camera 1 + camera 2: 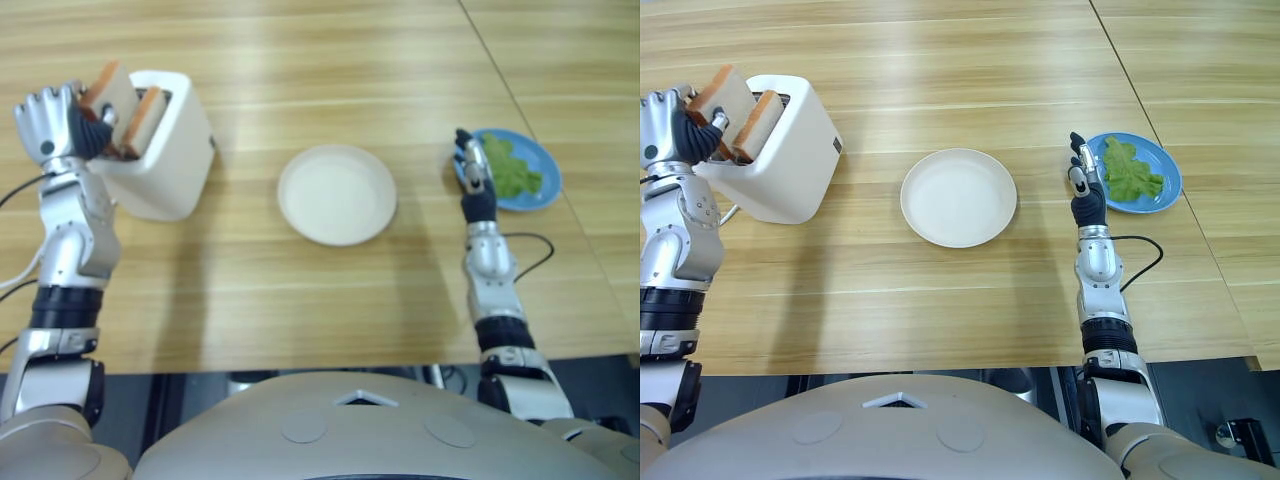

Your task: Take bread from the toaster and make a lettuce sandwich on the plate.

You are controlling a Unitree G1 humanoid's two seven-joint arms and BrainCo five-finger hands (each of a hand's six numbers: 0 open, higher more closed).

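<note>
- Toaster (pixel 790 165), white, stands on the wooden table (pixel 940 60) at the robot's far left, tilted a little in view. It has 2 slots on top.
- Both slots are filled. The outer bread slice (pixel 722 88) stands higher, w/ its pale face up, and the inner bread slice (pixel 760 120) leans just beside it, brown crust showing.
- Plate (pixel 958 197), cream and round, sits mid-table, well apart from the toaster. Its smooth inside shows all the way across.
- Blue dish (pixel 1168 190) sits at far right w/ lettuce (pixel 1128 170) in it, a ruffled green heap that covers most of the dish.
- Left hand (pixel 665 125) is raised at the toaster's outer side, forearm upright, knuckles toward the camera. Its fingers are curled at the outer bread slice and probably pinch it, though the contact is partly hidden behind the hand.
- Right hand (pixel 1083 180) is near the dish's left rim, seen edge-on, fingers straight and pointing away from the robot. It holds nothing, and its forearm is held above the table.
- Black cable (pixel 1150 262) loops on the table beside the right forearm.
- In the left eye view the right hand overlaps the dish's left rim. In the right eye view that rim shows just beside the fingertips, so touch vs. a slight gap can't be told.
</note>
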